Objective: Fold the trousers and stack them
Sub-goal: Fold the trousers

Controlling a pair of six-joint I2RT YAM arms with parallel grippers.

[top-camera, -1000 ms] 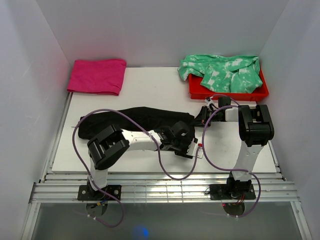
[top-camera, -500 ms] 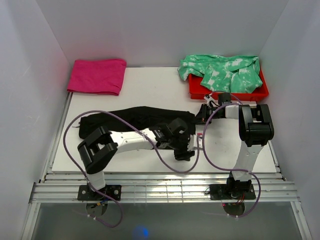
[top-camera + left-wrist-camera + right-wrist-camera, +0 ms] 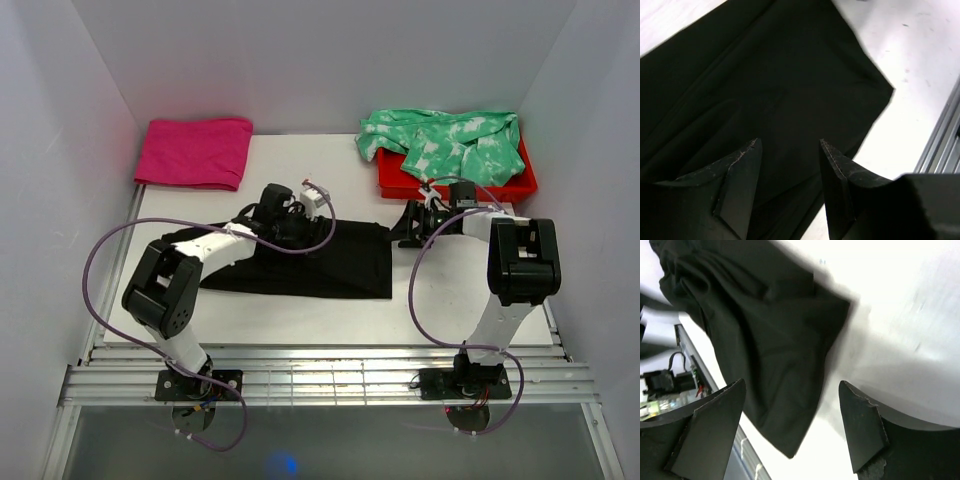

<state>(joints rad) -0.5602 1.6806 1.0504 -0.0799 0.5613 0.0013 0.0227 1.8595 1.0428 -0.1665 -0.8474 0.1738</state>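
A robotics lab test cell. Plain white panel walls (image 3: 320, 60) box in a flat white desk (image 3: 300, 170) on three sides. Silver slotted aluminium rails (image 3: 330, 378) cross the lower frame, where the black-and-white left arm (image 3: 160, 290) and right arm (image 3: 520, 265) are bolted, trailing thin purple cables (image 3: 85, 285).

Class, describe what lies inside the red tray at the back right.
A crumpled green-and-white tie-dye garment fills the red tray, spilling over its rim. Whatever lies beneath the garment is covered.
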